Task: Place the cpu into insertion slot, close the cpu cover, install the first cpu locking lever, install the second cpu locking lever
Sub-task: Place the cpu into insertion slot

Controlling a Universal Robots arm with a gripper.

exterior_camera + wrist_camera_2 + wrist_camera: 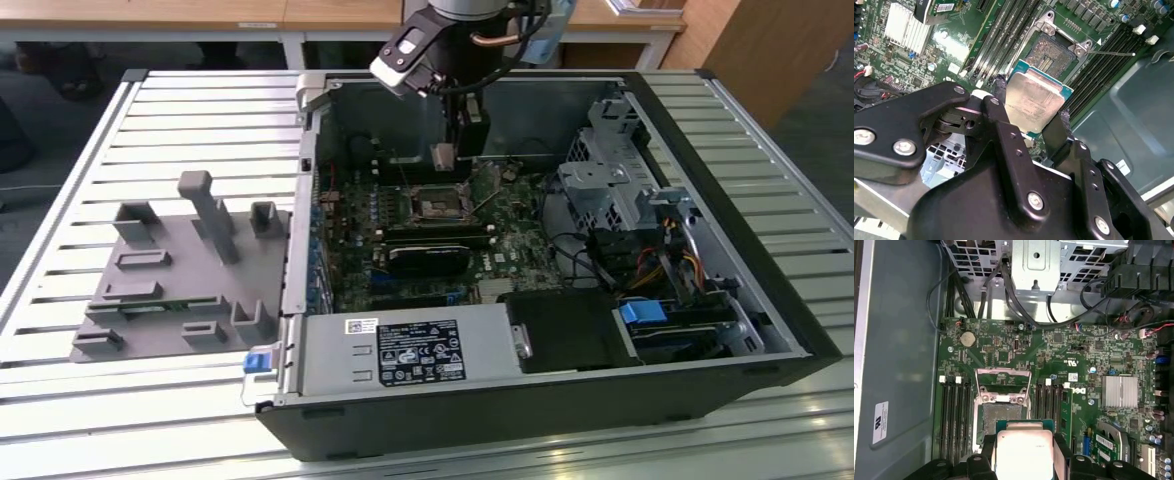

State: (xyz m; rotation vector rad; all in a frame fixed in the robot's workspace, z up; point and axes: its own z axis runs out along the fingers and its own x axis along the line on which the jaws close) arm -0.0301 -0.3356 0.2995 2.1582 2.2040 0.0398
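Claw [1032, 106] gripping cpu [1024, 456] by 2 edges, hovering apart from insertion slot [1000, 415].

I'm counting one robot arm [461, 20] carrying one hand [1031, 107] with two black fingers [1004, 135], and one cpu [1036, 95] between them. One open computer case [534, 410] is sitting on the counter [200, 110], with one grey fixture plate [160, 290] lying beside it. Inside the case I'm seeing one insertion slot [1002, 415], one cpu cover [1004, 371], two banks of memory strips [956, 420], one ribbed silver heatsink [1120, 391], one round coin battery [968, 338] and one labelled power-supply box [407, 352]. Two blue plastic pieces [645, 312] are showing too.
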